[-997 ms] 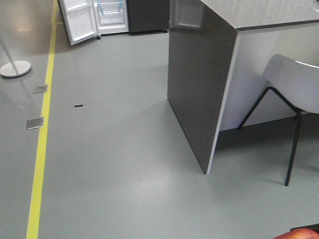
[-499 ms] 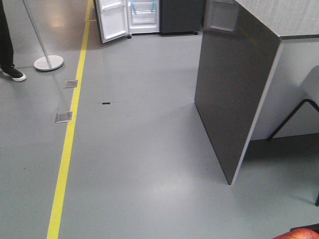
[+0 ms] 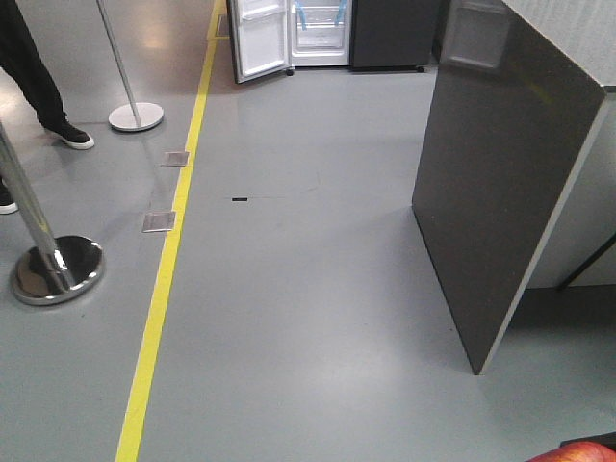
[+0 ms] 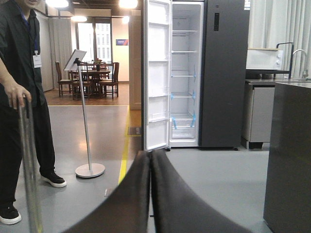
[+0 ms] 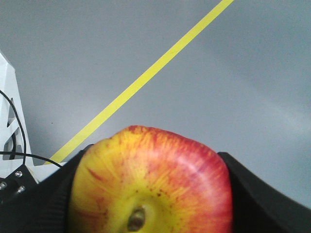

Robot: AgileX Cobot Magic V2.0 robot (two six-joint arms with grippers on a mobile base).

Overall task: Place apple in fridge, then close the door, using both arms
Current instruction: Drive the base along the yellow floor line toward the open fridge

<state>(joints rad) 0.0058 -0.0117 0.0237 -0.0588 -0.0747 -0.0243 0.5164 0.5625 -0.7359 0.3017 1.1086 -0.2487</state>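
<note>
- At the far left a person in black (image 4: 19, 92) stands with one hand on a chrome barrier post (image 3: 43, 265). A sign stand with a round white foot (image 3: 135, 116) is a little beyond. Both are on the left of the yellow floor line (image 3: 166, 265).
- The left jaws are clenched. The two black fingers (image 4: 133, 194) touch along their length and nothing is between them. The left wrist camera looks over them straight toward the fridge.
- The door (image 4: 156, 73) stands wide open at the left of the white interior, with its shelf bins facing me.
- The fridge (image 4: 226, 73) is at the far end of the grey floor. Glass shelves and blue tape strips show inside it.
- On the right, the dark grey side panel of the bench (image 3: 510, 192) stands close to my path.
- The apple (image 5: 150, 179) is at the far right, above the floor. The right jaws are grasping it, with a black pad (image 5: 252, 199) against each side and the stalk end toward the wrist camera.
- I judge the step in hand is the approach, because the apple is held but the fridge is well apart from me.
- The next move calls for driving forward between the yellow line and the bench panel. Then I must reach the right arm to a shelf and release the apple there. The empty left jaws are free to push the door shut afterwards.
</note>
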